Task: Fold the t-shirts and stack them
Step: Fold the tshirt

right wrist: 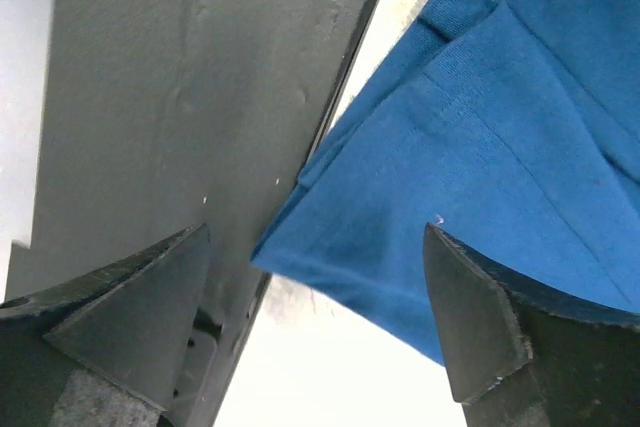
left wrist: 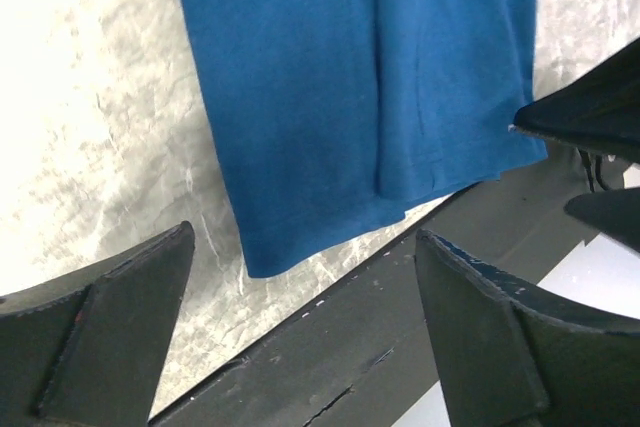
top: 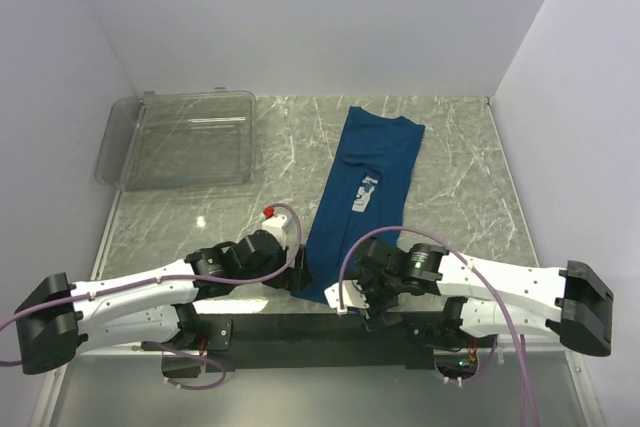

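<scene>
We see one dark blue shirt [top: 365, 197] on the marble table [top: 450, 167], a little right of the middle. It is folded lengthwise into a long, narrow strip that runs from the far side down to the near edge, leaning left as it comes toward us. A pale print [top: 366, 190] shows on its upper face about halfway along. The near hem reaches the black rail [top: 300, 327] where the arms are bolted. In the right wrist view one corner of the cloth lies over that rail's edge. A clear bin [top: 180, 137] sits at the far left corner, well apart from the shirt. The left gripper [top: 297, 275] is low at the near left corner of the shirt. In its wrist view [left wrist: 305, 237] we find the jaws spread wide, the hem between and beyond them, and nothing held. The right gripper [top: 352, 299] is at the near right corner, and its own view [right wrist: 315, 232] shows the fingers [right wrist: 480, 317] far apart above the folded hem, likewise gripping nothing. Whether either fingertip touches the cloth we cannot tell.
</scene>
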